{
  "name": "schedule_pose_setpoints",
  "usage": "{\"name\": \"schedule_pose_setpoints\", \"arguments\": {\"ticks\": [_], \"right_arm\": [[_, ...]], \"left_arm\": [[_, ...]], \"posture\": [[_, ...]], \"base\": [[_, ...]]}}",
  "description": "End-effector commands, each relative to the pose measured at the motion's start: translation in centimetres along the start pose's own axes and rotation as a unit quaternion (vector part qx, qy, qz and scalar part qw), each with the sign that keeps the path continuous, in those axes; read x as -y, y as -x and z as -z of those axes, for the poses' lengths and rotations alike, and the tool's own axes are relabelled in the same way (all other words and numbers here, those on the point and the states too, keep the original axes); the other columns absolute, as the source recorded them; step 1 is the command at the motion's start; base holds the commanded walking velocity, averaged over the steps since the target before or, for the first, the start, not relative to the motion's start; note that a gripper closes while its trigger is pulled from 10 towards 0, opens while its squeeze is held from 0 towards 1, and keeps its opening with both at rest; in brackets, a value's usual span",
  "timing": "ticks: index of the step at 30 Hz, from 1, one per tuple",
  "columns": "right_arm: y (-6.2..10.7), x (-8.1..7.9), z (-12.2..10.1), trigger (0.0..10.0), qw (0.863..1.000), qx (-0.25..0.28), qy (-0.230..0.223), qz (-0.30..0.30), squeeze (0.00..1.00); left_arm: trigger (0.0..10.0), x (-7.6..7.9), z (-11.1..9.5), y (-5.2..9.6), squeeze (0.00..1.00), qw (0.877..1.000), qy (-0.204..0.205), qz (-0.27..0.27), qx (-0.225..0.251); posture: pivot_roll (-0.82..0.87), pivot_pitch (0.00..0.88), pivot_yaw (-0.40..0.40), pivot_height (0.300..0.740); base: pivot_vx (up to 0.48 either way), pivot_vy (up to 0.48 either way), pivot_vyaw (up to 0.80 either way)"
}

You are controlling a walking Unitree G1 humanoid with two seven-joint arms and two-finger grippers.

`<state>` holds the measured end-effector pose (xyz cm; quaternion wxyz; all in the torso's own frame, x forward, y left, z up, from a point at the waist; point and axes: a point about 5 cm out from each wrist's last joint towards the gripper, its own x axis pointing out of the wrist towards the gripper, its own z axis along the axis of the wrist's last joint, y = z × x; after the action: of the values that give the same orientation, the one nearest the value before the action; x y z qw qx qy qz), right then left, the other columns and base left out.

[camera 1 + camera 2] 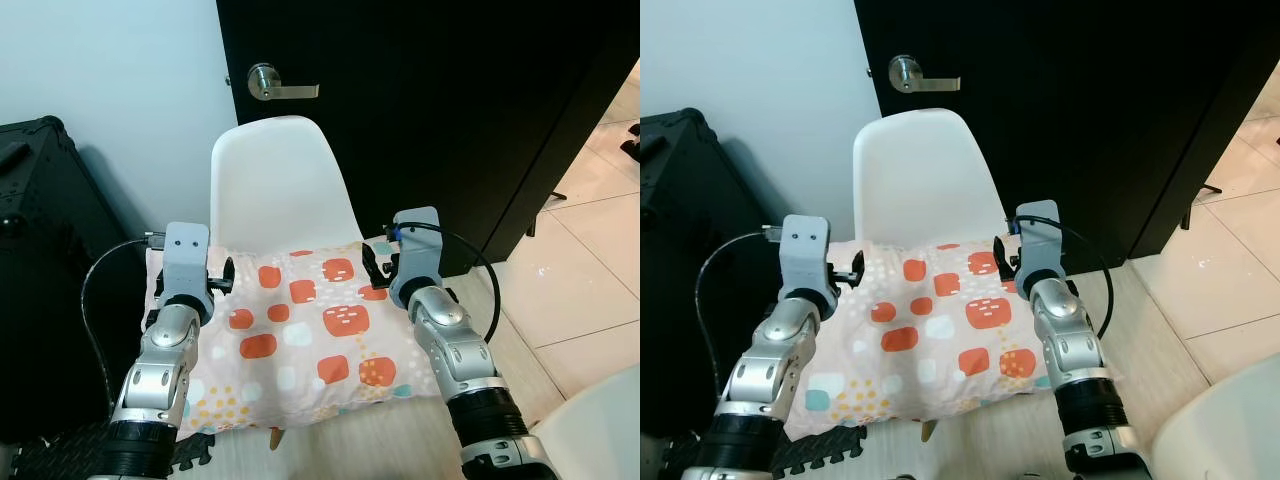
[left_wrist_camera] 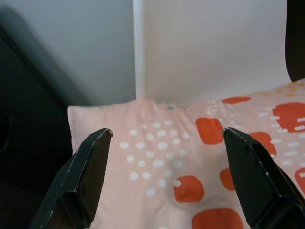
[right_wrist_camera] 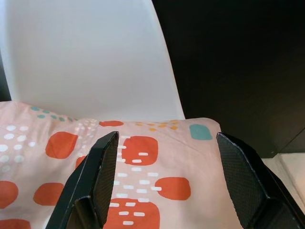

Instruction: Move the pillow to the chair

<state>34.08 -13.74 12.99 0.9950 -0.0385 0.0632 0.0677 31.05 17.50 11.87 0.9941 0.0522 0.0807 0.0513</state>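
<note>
The pillow [image 1: 300, 330] lies on the seat of the white chair [image 1: 277, 180], its front edge overhanging. The left gripper [image 2: 167, 143] and right gripper [image 3: 167, 150] hover over its back corners, fingers spread. A black door [image 1: 430, 100] stands behind.

The pillow [image 1: 300, 335] lies on the seat of the chair [image 1: 275, 180], its back edge against the chair back and its front edge hanging over the seat's front. The left gripper [image 2: 167, 138] sits above the pillow's left back corner, the right gripper [image 3: 167, 143] above its right back corner, each with fingers spread. Behind the chair stands a door [image 1: 420, 110], its handle [image 1: 280, 85] above the chair back. A case [image 1: 50, 270] stands left of the chair, against the wall [image 1: 120, 70].
</note>
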Motion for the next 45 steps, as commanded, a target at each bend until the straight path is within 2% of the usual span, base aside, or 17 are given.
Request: {"name": "schedule_pose_setpoints", "arguments": {"ticks": [1, 9, 16, 25, 45], "right_arm": [[0.1, 0.0, 0.6, 10.0, 1.0, -0.008, -0.002, 0.0, 0.0], [0.2, 0.2, 0.8, 10.0, 1.0, -0.017, -0.013, -0.002, 0.0], [0.3, 0.3, 0.7, 10.0, 0.999, -0.015, -0.028, 0.0, 0.0], [0.4, 0.5, 0.7, 10.0, 1.0, -0.016, -0.02, 0.009, 0.0], [0.5, 0.7, 0.4, 10.0, 1.0, -0.023, -0.001, 0.009, 0.0]], "left_arm": [[10.0, -0.1, 0.8, 0.2, 0.0, 1.0, -0.011, 0.001, -0.012], [10.0, 0.2, 0.9, 0.3, 0.0, 1.0, -0.01, 0.005, -0.012], [10.0, 0.3, 0.8, 0.3, 0.0, 1.0, -0.006, 0.007, -0.011], [10.0, 0.5, 0.7, 0.2, 0.0, 1.0, -0.01, 0.009, -0.012], [10.0, 1.2, -0.1, 0.2, 0.0, 1.0, 0.013, 0.021, 0.0]], "posture": [[0.02, 0.087, 0.027, 0.731], [0.02, 0.097, 0.024, 0.731], [0.02, 0.102, 0.025, 0.731], [0.01, 0.109, 0.025, 0.731], [0.01, 0.114, 0.02, 0.731]], "base": [[0.0, 0.0, 0.0], [0.0, 0.0, 0.0], [0.0, 0.0, -0.8], [0.0, 0.0, -0.8], [0.0, 0.0, -0.8]]}}
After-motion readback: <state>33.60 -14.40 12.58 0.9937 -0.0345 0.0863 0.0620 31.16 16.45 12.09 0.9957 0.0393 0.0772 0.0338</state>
